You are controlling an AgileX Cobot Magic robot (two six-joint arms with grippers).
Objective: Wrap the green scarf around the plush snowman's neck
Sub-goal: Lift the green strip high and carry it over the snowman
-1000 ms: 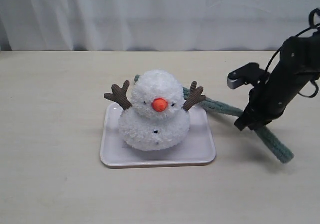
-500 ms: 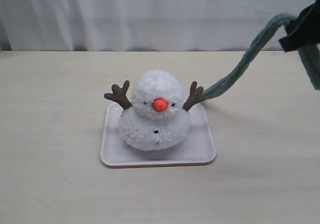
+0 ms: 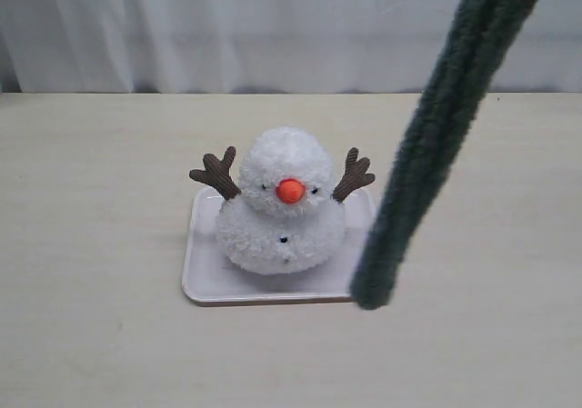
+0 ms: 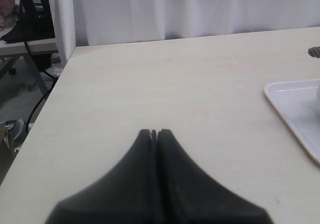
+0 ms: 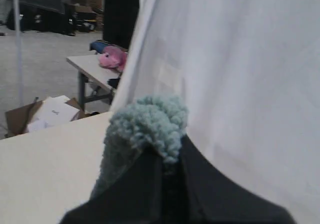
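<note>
Right gripper (image 5: 167, 156): jaws clenched on the green scarf (image 5: 145, 124), with a fuzzy tuft bulging out just above the fingertips. The gripper itself is out of the exterior view, above its top edge.

From that grip the scarf (image 3: 436, 126) hangs as one long strand, slanting down from the upper right of the exterior view. Its free end dangles in front of the right corner of the tray (image 3: 205, 281). Whether that end touches the tray or the table (image 3: 91, 244), or hangs clear of both, I cannot tell from this angle; it looks clear.

Plush snowman (image 3: 284, 204): upright on the tray and facing the camera. The neck (image 3: 273, 210) is bare, with no scarf on it.

Left gripper (image 4: 154, 132): jaws pressed together on nothing, low over bare table, well apart from the snowman. Only the tray's left part, a brown arm tip and a sliver of the snowman show in its view.

Step in hand, as I judge it: scarf picked up and held high, wrap not yet begun.

Next move calls for:
- lowering the strand so its middle meets the neck groove from one side;
- carrying the held end round behind the head, keeping clear of the brown arms;
- steadying the snowman, since it is light and may tip or slide on the tray. The idle left arm could do this.
</note>
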